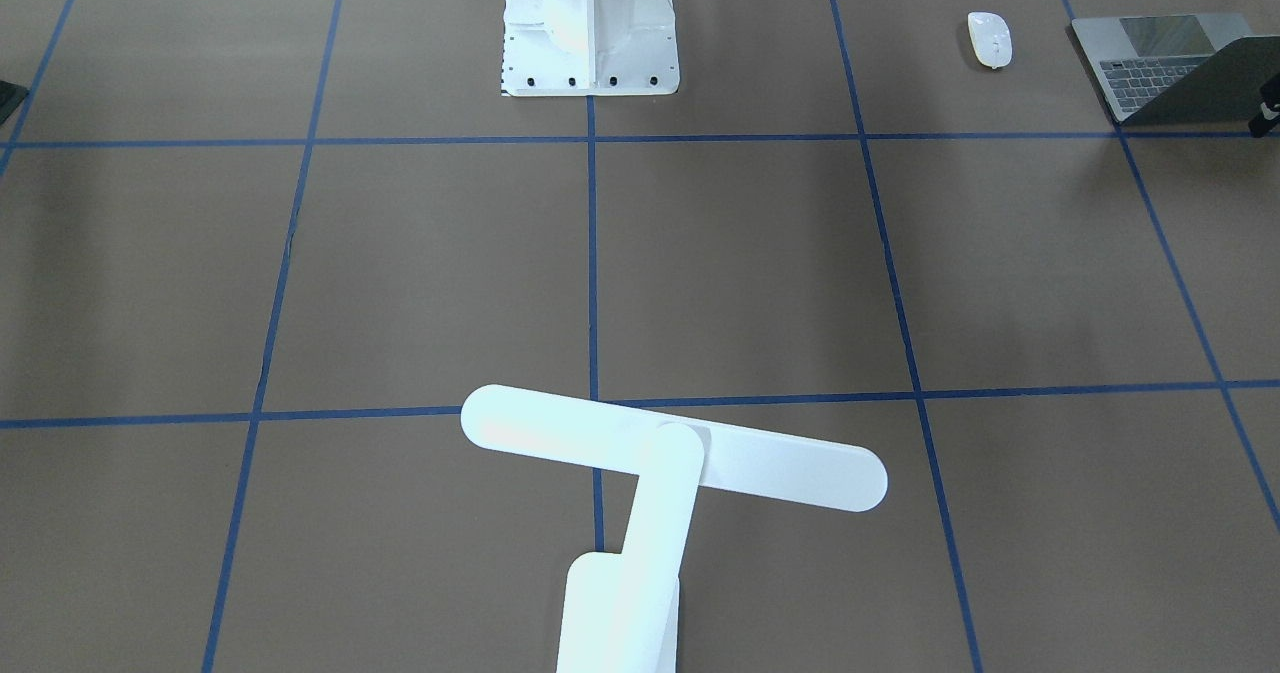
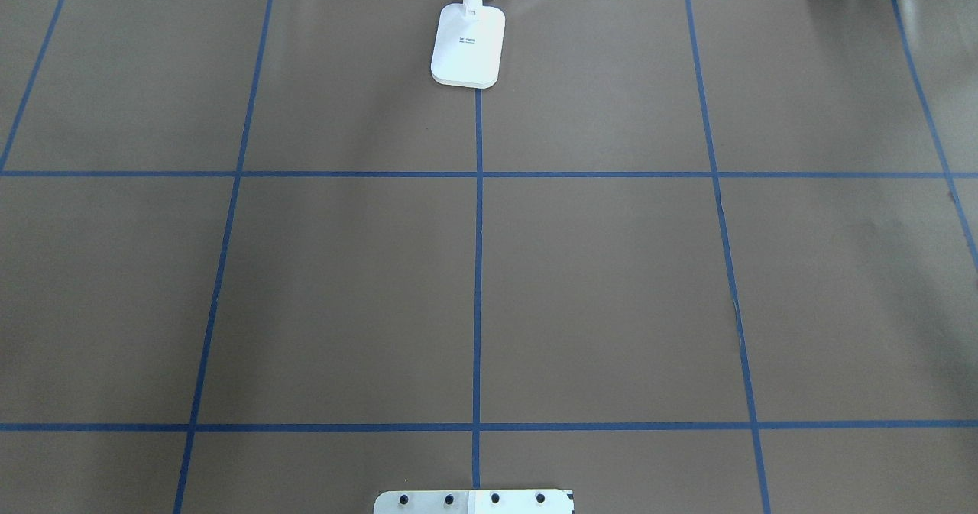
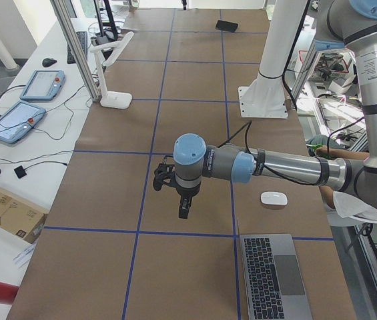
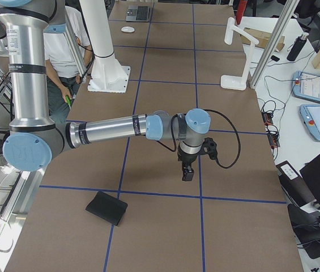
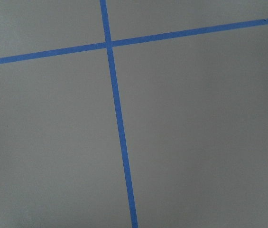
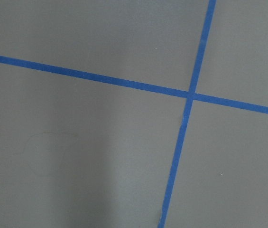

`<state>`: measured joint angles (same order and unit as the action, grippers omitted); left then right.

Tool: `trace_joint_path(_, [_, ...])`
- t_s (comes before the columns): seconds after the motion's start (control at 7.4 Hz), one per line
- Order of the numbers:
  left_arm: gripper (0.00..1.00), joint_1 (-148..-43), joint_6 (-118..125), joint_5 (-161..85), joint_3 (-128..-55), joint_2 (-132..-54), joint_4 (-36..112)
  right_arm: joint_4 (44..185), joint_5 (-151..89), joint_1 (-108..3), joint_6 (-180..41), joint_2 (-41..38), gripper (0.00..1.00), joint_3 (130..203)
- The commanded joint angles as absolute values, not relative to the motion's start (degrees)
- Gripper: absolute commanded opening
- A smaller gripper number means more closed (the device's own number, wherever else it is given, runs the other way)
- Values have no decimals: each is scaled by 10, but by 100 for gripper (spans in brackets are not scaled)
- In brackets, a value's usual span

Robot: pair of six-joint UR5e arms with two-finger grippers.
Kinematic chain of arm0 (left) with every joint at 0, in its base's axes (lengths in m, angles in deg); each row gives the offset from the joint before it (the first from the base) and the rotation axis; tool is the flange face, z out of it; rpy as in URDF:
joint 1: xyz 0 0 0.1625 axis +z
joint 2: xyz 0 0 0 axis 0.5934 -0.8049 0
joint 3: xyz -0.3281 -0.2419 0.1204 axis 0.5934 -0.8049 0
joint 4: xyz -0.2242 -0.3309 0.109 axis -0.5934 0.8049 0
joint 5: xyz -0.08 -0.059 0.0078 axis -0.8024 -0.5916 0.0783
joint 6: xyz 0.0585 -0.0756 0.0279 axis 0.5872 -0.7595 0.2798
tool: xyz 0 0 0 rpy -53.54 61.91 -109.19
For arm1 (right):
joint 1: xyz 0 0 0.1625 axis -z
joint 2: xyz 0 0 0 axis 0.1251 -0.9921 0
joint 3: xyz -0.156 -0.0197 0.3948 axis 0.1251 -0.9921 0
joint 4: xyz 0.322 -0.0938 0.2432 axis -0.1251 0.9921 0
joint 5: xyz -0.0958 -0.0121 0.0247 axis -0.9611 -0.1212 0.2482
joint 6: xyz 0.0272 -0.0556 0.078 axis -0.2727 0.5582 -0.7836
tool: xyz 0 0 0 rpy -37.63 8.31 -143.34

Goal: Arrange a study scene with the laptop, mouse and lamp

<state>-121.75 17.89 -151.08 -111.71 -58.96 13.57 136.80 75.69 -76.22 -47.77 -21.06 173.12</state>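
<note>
The grey laptop lies open at the table's end on my left, also in the left side view. The white mouse sits beside it on the paper. The white lamp stands at the far middle edge, its base on the centre line. My left gripper hangs above the table, apart from laptop and mouse. My right gripper hangs above the table near a black mouse pad. Both show only in side views, and they are open. Both wrist views show only paper and tape.
The white bolted pedestal stands at the near middle, its plate in the overhead view. Brown paper with blue tape lines covers the table. A person stands behind the pedestal. Tablets and cables lie past the far edge.
</note>
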Motion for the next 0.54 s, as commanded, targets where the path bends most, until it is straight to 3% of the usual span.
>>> trace_joint_path(0.0, [100,-1218,182,-1510,-1119,-586,137,1368,756,-762,-478,-214,99,1735])
trace_joint_path(0.41, [100,-1218,178,-1509,-1121,-586,136,1368,756,-762,-477,-214,99,1735])
